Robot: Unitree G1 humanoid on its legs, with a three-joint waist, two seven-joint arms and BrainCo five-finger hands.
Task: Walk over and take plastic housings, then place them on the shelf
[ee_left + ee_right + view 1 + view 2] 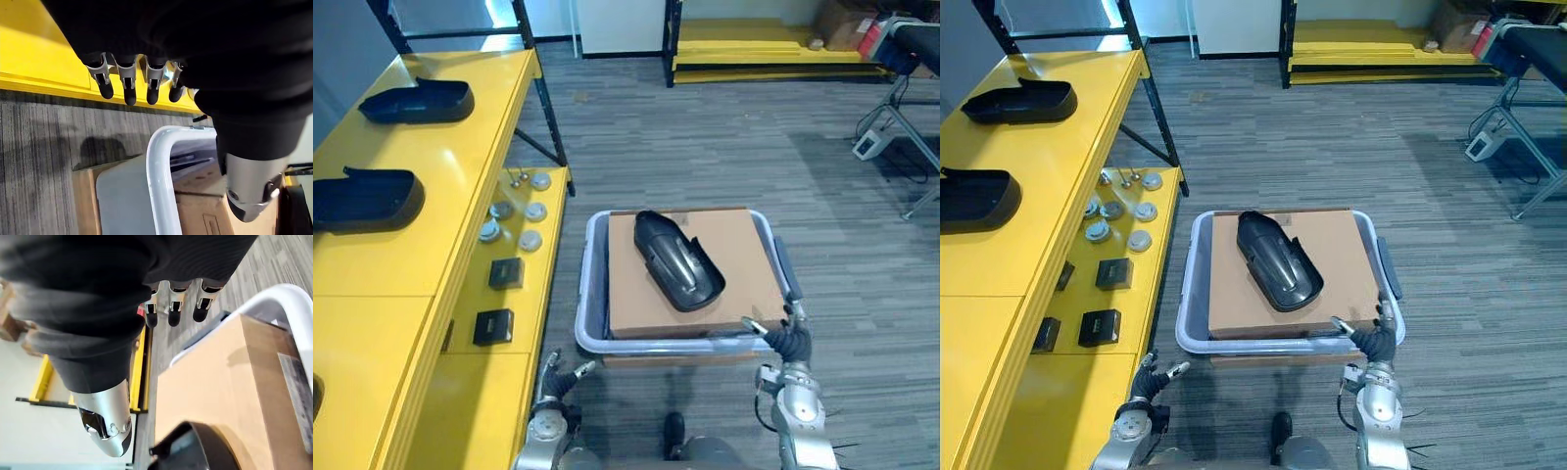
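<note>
**A:** Where is the housing right now?

**B:** One black housing (677, 259) lies on top of a cardboard box (744, 279). It is slanted, with its narrow end toward the far left and its wide end toward the near right. The box sits inside a pale bin (583, 313) on the striped grey floor (705, 147), straight ahead of the robot.

**A:** Is anything on the shelf?

**B:** Yes. The yellow shelf (391, 264) runs along the left side. Its top level carries a far housing (416, 101) and a near housing (362, 199), both dark and well apart from each other. The lower ledge (475, 392) sits between the top level and the bin. On it lie a cluster of round caps (530, 240) and, nearer, four black boxes (506, 273).

**A:** What about the left hand?

**B:** The left hand (556, 382) hangs low at the near left, between the lower ledge and the bin's near left corner. In its wrist view the fingers (129, 90) are straight in a row with the thumb apart from them. Nothing is in its grasp. The bin's rim and the floor show past them.

**A:** And the right hand?

**B:** The right hand (790, 340) is at the bin's near right corner, just beside the rim. I cannot tell whether it touches the rim. Its fingers (170, 316) are loose and uncurled, and it holds nothing. Its wrist view shows the box's top and part of the housing beyond the thumb.
</note>
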